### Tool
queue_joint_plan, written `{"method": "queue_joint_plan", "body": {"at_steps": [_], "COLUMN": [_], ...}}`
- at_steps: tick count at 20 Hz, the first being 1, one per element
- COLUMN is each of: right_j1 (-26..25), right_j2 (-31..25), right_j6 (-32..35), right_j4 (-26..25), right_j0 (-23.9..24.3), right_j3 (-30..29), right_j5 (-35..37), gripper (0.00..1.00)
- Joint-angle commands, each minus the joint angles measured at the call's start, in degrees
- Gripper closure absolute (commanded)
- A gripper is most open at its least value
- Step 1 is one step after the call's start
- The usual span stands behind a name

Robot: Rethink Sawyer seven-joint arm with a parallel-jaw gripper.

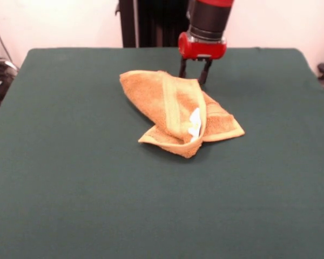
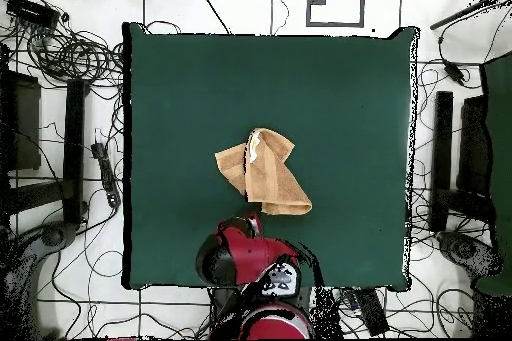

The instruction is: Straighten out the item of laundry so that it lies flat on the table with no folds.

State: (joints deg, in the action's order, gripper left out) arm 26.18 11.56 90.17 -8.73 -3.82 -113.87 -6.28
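Observation:
The orange-tan towel (image 1: 175,110) lies crumpled and folded over itself a little beyond the middle of the dark green table (image 1: 70,178). A lighter border band runs across it and its white care tag (image 1: 195,123) shows near the fold. My gripper (image 1: 193,74) hangs just behind the towel's far edge, its two dark fingers spread apart with nothing between them, tips close to the table. In the overhead view the towel (image 2: 266,170) sits near the table's centre (image 2: 180,87) and my arm's red and black head (image 2: 250,255) covers the gripper.
The robot's black pedestal (image 1: 154,21) stands beyond the table's far edge. Cables and stands (image 2: 70,57) lie on the floor around the table on both sides.

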Motion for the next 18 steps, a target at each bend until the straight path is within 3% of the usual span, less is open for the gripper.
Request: {"method": "queue_joint_plan", "body": {"at_steps": [1, 8, 18], "right_j1": [3.86, 6.14, 0.60], "right_j2": [-4.28, -4.61, -4.65], "right_j6": [11.14, 10.48, 9.09], "right_j4": [5.00, 5.46, 4.77], "right_j0": [-2.10, -1.63, -0.35], "right_j3": [3.75, 3.59, 8.78], "right_j5": [5.76, 7.88, 4.12], "gripper": [0.00, 0.00, 0.00]}}
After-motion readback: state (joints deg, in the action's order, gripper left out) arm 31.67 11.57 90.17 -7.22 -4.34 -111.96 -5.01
